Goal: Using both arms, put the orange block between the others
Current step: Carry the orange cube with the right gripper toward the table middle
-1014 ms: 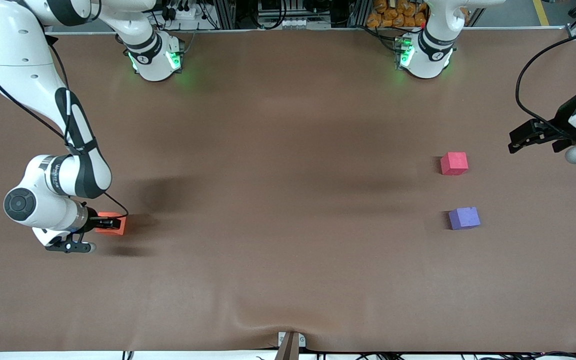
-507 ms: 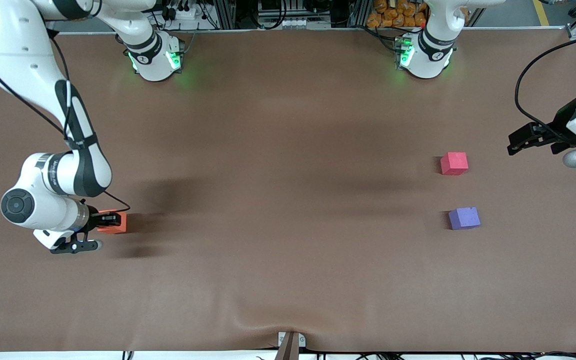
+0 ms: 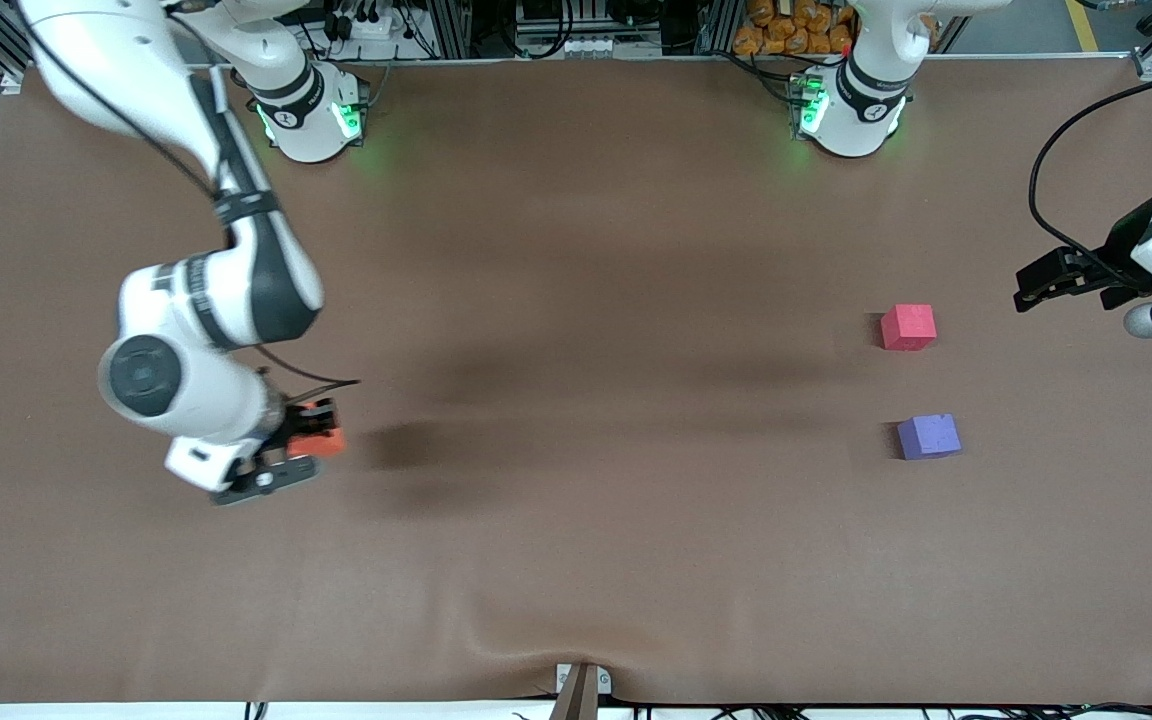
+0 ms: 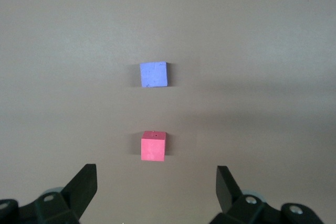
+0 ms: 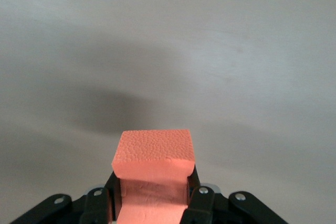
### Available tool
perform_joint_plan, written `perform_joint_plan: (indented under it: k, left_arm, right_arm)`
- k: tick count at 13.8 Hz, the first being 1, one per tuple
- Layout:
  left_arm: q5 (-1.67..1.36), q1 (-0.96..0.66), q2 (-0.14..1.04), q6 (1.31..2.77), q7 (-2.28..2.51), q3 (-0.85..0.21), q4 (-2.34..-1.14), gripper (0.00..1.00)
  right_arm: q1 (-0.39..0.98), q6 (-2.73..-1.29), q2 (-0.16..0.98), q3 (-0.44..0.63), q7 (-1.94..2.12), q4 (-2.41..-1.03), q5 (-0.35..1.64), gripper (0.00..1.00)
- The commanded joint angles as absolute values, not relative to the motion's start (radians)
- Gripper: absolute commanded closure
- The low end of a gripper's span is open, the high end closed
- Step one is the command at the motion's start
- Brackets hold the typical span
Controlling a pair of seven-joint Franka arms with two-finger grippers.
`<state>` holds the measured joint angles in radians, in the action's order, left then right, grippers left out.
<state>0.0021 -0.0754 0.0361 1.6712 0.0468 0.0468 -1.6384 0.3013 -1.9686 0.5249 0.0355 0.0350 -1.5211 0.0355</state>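
So the right gripper is clamped on the orange block, and in the right wrist view you can see the block pinched between the two fingers, squished in a bit at the sides. It's up off the brown table, over the right arm's end, with its shadow on the mat beside it.

The other two cubes sit at the left arm's end, well apart from the orange one. The red cube is farther from the front camera, the purple cube nearer, with a gap of bare table between them. Both rest flat.

The left gripper hangs near the table's edge at its own end, high above the table, fingers spread wide and holding nothing. Its wrist view looks down on the red cube and the purple cube, framed between the open fingertips.
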Motion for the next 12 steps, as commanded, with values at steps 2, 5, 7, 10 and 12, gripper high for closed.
perform_joint_plan:
  k: [2,5,7,10,12]
  left_arm:
    - [-0.015,-0.067,0.046,1.66,0.017,0.044,-1.631,0.0]
    - [-0.014,-0.069,0.052,1.66,0.014,0.044,-1.631,0.0]
    - [-0.015,-0.067,0.052,1.66,0.012,0.044,-1.629,0.0]
    - [-0.015,-0.071,0.06,1.66,0.014,0.044,-1.629,0.0]
    - [-0.015,-0.068,0.06,1.66,0.014,0.044,-1.629,0.0]
  right_arm:
    - [0.4,-1.962,0.549,0.025,-0.138,-1.497,0.179,1.0]
    - [0.507,-2.015,0.583,0.026,-0.325,-1.497,0.181,1.0]
    - [0.573,-2.072,0.616,0.025,-0.424,-1.497,0.179,1.0]
    - [0.653,-2.215,0.692,0.026,-0.572,-1.48,0.178,1.0]
    - [0.701,-2.258,0.739,0.026,-0.664,-1.459,0.175,1.0]
